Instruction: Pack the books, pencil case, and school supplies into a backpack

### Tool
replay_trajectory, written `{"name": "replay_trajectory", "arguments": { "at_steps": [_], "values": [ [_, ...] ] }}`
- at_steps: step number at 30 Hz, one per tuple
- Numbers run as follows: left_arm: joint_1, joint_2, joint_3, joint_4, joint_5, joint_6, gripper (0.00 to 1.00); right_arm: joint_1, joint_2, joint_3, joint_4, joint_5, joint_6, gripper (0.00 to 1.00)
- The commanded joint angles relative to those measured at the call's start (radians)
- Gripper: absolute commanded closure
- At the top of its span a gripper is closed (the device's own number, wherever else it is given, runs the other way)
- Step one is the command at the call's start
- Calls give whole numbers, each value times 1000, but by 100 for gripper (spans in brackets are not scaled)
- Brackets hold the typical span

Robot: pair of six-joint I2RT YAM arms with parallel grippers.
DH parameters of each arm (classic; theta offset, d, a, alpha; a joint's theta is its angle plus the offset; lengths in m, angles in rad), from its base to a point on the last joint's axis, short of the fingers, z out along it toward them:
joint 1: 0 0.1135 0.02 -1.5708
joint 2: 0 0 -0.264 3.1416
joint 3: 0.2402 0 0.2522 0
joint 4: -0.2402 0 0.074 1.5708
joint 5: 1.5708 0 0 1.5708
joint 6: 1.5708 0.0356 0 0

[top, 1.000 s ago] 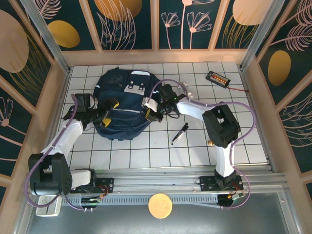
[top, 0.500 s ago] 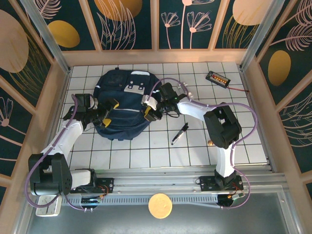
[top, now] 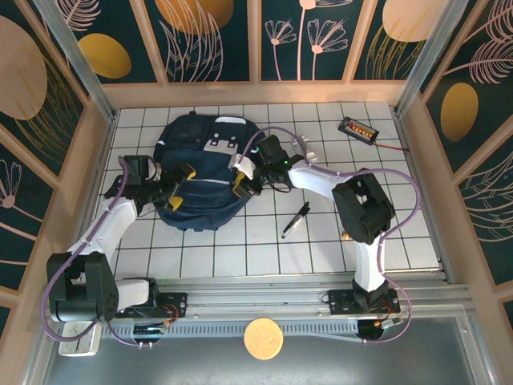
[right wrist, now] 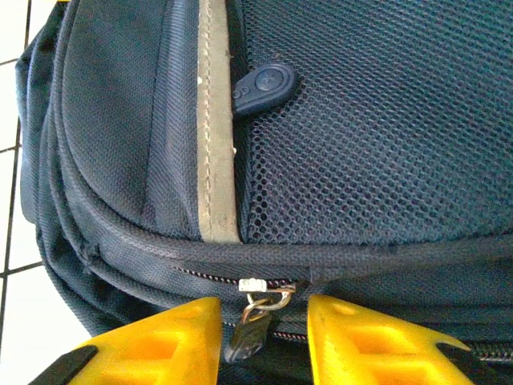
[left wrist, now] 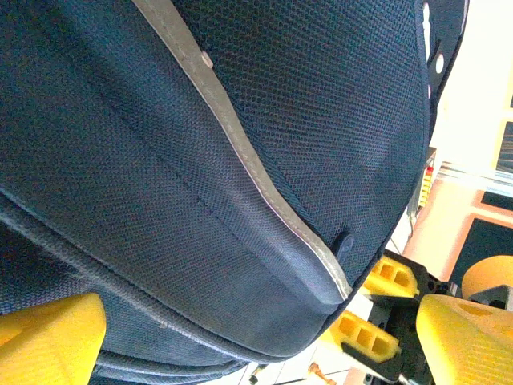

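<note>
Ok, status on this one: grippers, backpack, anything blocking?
Left gripper wide open against side of backpack. Right gripper part open, fingers straddling zipper pull, not clamped. Pen on table, unpacked. Nothing blocking the zipper.

Bright, even light on my overhead feed.
I see only faint shadows on the white table (top: 409,216); my left wrist view blows out white at right, and its near yellow fingers (left wrist: 48,337) blur.
</note>
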Motion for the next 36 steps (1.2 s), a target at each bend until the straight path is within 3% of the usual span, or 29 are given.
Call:
{"name": "replay_trajectory", "arguments": {
  "at_steps": [1,10,15,24,30,36],
  "values": [
    [6,-21,-15,0,7,10,1,18,18,33,24,13,16,74],
    [7,-12,10,-5,0,22,1,15,-56,-44,-18,66,-13,100],
    [7,18,113,-121,-68,135,1,2,-98,-64,-60,91,-32,100],
    [7,179,446,-456,-397,533,1,-78,-130,-75,-138,157,-61,100],
    [7,278,450,-434,-390,590,2,-104,-118,-47,-174,168,-76,100],
    [8,355,417,-339,-300,581,21,-99,-110,-31,-187,162,-72,100]
  ]
}}
